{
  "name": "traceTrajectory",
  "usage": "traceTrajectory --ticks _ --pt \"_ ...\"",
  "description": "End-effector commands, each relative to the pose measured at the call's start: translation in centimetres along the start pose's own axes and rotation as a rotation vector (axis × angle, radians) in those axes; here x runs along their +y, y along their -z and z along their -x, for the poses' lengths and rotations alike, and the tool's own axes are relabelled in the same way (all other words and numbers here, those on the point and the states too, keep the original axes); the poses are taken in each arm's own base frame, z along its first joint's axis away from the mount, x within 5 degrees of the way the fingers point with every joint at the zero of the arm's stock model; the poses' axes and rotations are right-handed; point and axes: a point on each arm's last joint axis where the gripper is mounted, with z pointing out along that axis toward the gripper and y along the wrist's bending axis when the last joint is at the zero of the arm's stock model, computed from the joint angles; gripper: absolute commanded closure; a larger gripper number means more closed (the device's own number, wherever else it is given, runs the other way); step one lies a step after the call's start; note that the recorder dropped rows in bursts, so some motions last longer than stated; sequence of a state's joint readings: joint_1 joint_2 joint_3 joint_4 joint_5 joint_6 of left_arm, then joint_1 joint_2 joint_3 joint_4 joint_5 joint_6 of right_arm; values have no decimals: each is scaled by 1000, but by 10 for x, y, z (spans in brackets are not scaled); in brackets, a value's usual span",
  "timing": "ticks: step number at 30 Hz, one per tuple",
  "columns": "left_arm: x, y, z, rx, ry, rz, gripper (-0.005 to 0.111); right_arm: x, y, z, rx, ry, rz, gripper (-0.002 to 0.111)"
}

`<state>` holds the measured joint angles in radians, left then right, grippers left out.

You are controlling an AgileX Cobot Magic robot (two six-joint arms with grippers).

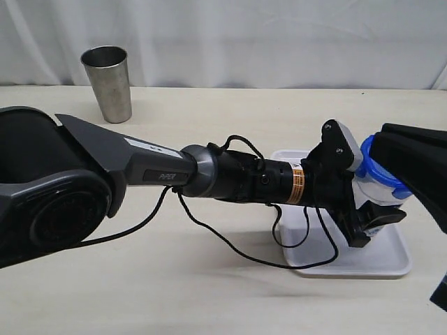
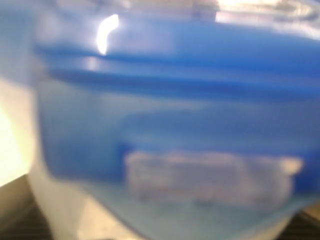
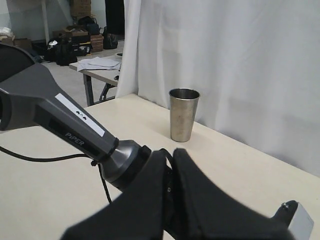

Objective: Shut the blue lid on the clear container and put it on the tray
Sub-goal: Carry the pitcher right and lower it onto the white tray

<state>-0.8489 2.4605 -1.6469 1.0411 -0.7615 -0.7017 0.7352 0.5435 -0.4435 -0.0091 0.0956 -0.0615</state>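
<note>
The light wooden table (image 1: 209,300) carries two items directly. A steel cup (image 1: 107,82) stands upright at its far left. The white tray (image 1: 380,259) lies flat at its right.

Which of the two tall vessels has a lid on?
The clear container at the tray, capped by the blue lid; the steel cup stands open.

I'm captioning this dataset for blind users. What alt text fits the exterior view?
The left gripper, on an arm stretched across the table, holds the clear container, with the blue lid on, over the tray at right. The right gripper, shut, meets the lid; a steel cup stands back left.
</note>
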Motion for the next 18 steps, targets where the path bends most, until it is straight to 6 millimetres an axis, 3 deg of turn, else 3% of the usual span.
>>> traceTrajectory --ticks 1,5,8,9,12,18 --pt "2 1 10 -35 0 -1 107 0 0 0 0 -5 0 104" --pt "2 1 11 -40 0 -6 104 0 0 0 0 -5 0 104" --pt "2 1 11 -40 0 -6 77 0 0 0 0 -5 0 104" --pt "2 1 10 -37 0 -3 56 0 0 0 0 -5 0 104" --pt "5 1 7 -2 0 26 20 0 0 0 0 -5 0 104" --pt "5 1 8 -6 0 23 16 0 0 -1 4 -5 0 104"
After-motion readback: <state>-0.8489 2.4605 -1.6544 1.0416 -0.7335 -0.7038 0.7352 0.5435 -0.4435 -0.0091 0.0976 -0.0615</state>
